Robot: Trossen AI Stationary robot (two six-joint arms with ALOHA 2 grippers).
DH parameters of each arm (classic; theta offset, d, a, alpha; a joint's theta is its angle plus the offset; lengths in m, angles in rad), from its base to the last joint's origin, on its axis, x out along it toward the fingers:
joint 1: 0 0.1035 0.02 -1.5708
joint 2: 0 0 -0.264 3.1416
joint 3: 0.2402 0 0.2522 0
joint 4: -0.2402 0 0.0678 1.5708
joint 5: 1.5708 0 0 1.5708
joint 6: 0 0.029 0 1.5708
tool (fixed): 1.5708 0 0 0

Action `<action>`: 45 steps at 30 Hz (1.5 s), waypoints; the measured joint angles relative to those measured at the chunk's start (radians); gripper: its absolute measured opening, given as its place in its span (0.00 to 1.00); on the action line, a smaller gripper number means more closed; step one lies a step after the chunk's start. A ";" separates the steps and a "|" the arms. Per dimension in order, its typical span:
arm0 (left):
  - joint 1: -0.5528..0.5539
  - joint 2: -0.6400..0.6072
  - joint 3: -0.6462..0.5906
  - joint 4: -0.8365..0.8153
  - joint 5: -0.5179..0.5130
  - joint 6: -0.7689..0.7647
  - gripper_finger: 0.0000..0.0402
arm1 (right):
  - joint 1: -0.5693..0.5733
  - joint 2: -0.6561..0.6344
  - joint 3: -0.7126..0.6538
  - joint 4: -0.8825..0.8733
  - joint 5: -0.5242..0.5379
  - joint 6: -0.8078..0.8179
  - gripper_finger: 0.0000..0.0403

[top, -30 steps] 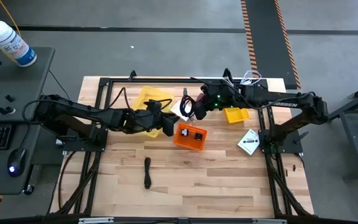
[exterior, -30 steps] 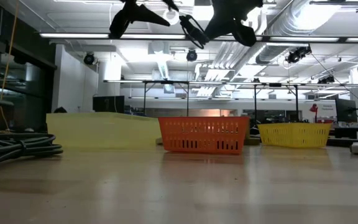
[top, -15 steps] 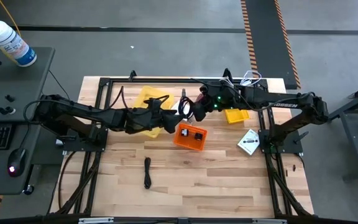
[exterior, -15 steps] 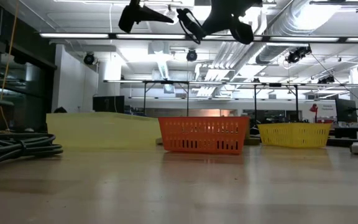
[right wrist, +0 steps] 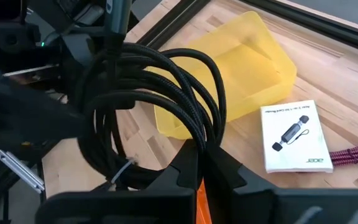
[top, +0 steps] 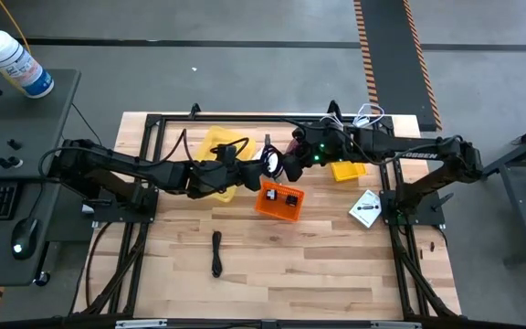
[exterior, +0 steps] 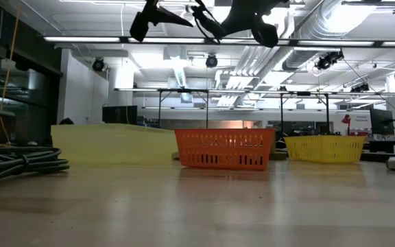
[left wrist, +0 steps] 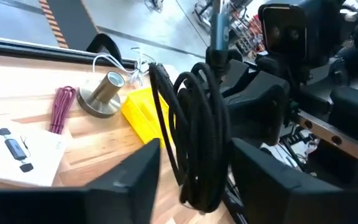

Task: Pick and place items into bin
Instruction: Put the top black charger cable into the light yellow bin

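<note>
A coiled black cable hangs in the air above the table, beyond the far edge of the orange bin. My right gripper is shut on it; the coil also shows in the right wrist view. My left gripper is open. In the left wrist view its two fingers stand on either side of the coil; whether they touch it I cannot tell. Both grippers show high up in the low view. My right gripper pinches several strands of the coil at its bundled end between its two fingers. It slants down from the table's right side. The coil is lifted clear of the table and stands out beyond the fingertips toward my left gripper.
A large yellow bin lies under my left arm and a small yellow bin under my right. A white card lies at the right, another black cable near the front. A silver bell-shaped object and a maroon cable lie at the far side.
My right gripper has held the coil in about the same place. My left gripper has risen and gone toward the coil, so its open fingers now stand around it.
</note>
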 joint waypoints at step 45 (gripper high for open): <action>0.214 -0.170 0.001 -0.768 0.057 0.067 0.00 | 0.007 -0.040 0.002 -0.009 -0.152 -0.072 0.53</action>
